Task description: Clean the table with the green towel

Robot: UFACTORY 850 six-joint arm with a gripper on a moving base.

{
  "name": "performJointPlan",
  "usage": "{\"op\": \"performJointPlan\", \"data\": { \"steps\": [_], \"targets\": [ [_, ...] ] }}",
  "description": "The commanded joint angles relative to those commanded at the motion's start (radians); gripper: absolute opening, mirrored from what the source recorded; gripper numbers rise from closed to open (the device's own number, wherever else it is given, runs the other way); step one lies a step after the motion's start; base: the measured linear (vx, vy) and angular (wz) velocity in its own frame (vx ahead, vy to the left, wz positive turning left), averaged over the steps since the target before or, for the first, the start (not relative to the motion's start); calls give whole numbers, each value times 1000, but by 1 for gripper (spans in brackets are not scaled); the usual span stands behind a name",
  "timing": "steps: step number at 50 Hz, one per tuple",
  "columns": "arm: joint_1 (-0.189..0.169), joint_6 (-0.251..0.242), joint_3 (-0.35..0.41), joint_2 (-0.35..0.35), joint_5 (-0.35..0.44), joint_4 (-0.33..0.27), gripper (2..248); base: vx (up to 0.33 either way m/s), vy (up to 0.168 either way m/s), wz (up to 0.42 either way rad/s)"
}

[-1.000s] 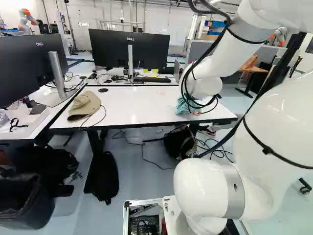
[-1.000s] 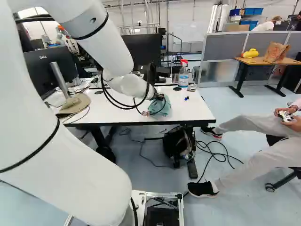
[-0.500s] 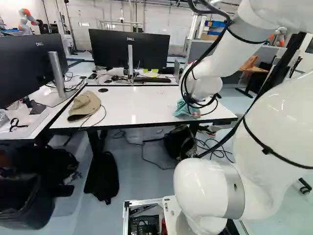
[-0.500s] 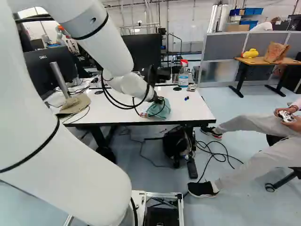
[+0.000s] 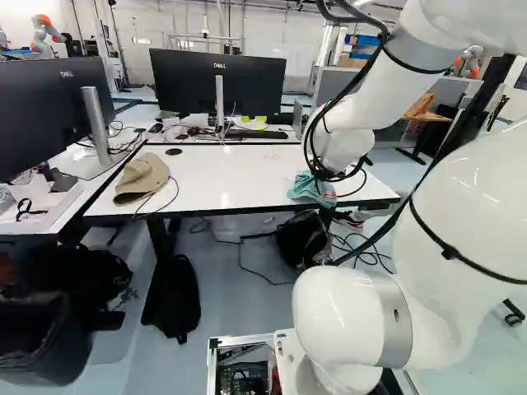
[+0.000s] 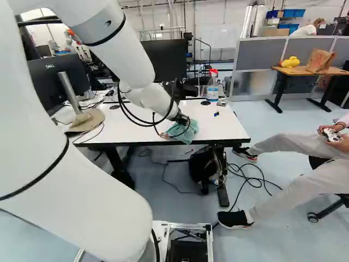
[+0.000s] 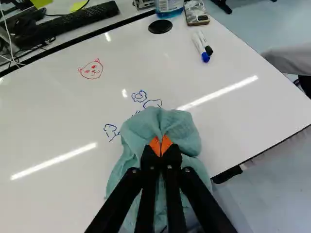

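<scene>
Green cloth towel (image 7: 182, 131) is held in the black two-finger pincer (image 7: 161, 145): orange pads closed, a fold pinched between them. Rest of the cloth is bunched under and around the pincer on the white desk (image 7: 58, 116), with a lip carried just ahead of the tips. Relation that matters: blue marker scribbles (image 7: 139, 96) are located ahead of the pincer and slightly to its left, nearest strokes right beside the cloth's front edge. Red cat-face drawing (image 7: 91, 69) is seen farther ahead, same side. Desk's near edge is judged close, so the next wipe is best aimed forward-left, away from it, cloth kept pressed down. Risk: if the fold is bunched back, bare tips could be dragged on the surface.
</scene>
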Motion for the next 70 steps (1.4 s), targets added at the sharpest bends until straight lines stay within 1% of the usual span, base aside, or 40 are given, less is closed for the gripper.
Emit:
{"op": "performJointPlan", "data": {
  "steps": [28,40,53,70],
  "targets": [
    [0,0,0,0,-100,34,23,0,0,0],
    [0,0,0,-1,-100,34,23,0,0,0],
    [0,0,-9,-40,-100,34,23,0,0,0],
    [-3,0,-15,-46,-100,34,23,0,0,0]
  ]
}}
